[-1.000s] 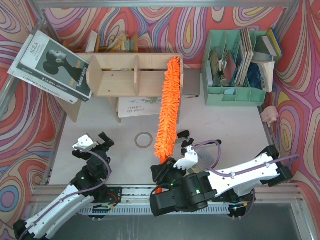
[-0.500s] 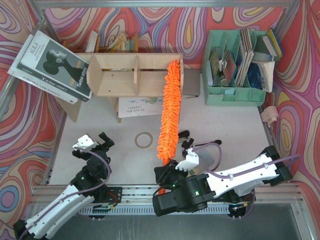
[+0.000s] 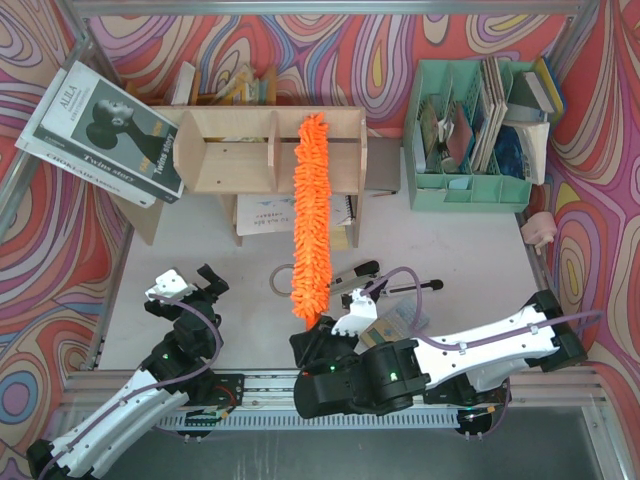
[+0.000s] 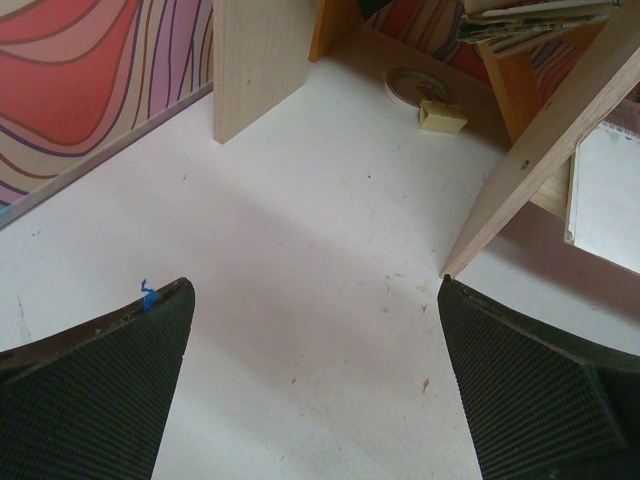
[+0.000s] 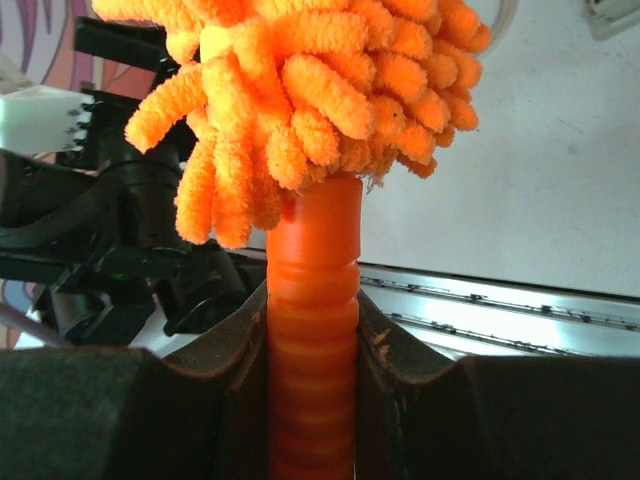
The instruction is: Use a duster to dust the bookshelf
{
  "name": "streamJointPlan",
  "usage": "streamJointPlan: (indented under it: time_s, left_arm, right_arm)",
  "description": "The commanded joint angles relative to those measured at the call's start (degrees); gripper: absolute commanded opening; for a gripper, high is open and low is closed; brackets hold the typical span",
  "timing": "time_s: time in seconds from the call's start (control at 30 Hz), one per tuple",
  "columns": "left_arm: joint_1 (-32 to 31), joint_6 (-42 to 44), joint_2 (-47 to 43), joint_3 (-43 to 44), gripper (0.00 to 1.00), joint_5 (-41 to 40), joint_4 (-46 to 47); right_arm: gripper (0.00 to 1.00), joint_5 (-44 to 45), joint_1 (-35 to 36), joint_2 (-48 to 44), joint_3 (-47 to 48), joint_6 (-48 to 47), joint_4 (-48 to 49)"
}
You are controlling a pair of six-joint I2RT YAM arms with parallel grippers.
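The right end effector [image 5: 312,330] is clamping the duster [image 3: 308,215] by its ribbed handle at lower centre, laying the fluffy head up across the bookshelf [image 3: 230,150] at upper middle, apparently to sweep its boards. The left end effector [image 4: 315,390] is hovering wide open, holding nothing, over the bench [image 3: 460,250] at lower left.

Duster [image 3: 306,210] lies across bookshelf [image 3: 240,150] (right of divider).

Lab test cell: aluminium frame [image 3: 320,8], patterned backdrop [image 3: 400,40]
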Motion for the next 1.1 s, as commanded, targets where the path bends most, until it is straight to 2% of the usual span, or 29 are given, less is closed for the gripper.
streamJointPlan:
  time_s: [0.0,0.1,0.33,0.5,0.6,0.8,0.93,1.07]
  left_arm:
    - [0.17,-0.58,-0.30,-0.28,0.98,-1.08,-0.08]
    - [0.17,-0.58,-0.28,-0.25,0.98,-1.09,-0.02]
    - [0.17,-0.58,-0.42,-0.27,0.98,-1.04,-0.06]
    - [0.17,-0.58,-0.71,-0.34,0.98,-1.08,-0.11]
    - [0.17,-0.58,-1.06,-0.42,0.98,-1.09,-0.32]
    - [0.17,-0.58,-1.08,-0.43,0.98,-0.91,-0.34]
    - [0.17,-0.58,-1.17,-0.43,0.99,-1.00,-0.30]
    - [0.17,-0.58,-1.18,-0.43,0.98,-1.02,-0.32]
  right_arm:
    - [0.00,4.73,-0.05,-2.73,-0.03,-10.39,7.91]
    - [0.00,4.42,-0.07,-2.43,-0.47,-9.48,7.61]
    - [0.00,4.46,-0.05,-2.30,0.48,1.22,-3.02]
    - [0.00,3.87,-0.09,-2.83,-1.70,4.87,-3.75]
    - [0.00,3.76,-0.01,-1.28,0.03,0.61,-2.56]
    - [0.00,1.05,-0.01,1.70,1.35,-17.02,13.39]
    - [0.00,1.01,-0.05,3.04,3.07,-16.49,11.46]
    - [0.00,2.98,-0.06,1.52,2.12,-8.36,4.58]
